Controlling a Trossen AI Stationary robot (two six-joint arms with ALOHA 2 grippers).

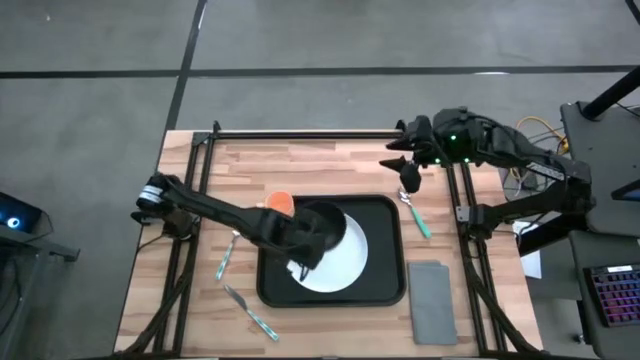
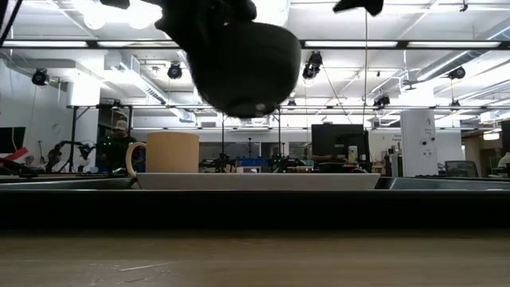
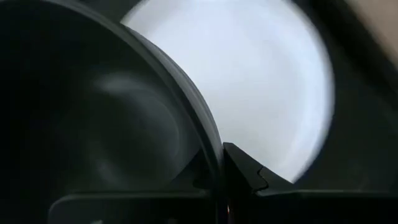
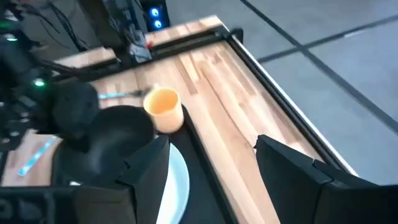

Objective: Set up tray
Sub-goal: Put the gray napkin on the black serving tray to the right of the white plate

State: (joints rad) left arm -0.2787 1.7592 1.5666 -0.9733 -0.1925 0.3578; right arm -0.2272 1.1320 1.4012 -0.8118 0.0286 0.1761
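Black bowl (image 1: 322,228) is pinched by its rim in the left pincer (image 1: 303,262) above the white plate (image 1: 345,262) on the tray (image 1: 392,285) at mid-desk, where a slipping rim could be dropped; the right pincer (image 1: 400,160) is held spread at the far edge

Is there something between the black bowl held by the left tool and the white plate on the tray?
Nothing visible does. The left tool holds the black bowl above the white plate on the tray; the plate's surface shows bare.
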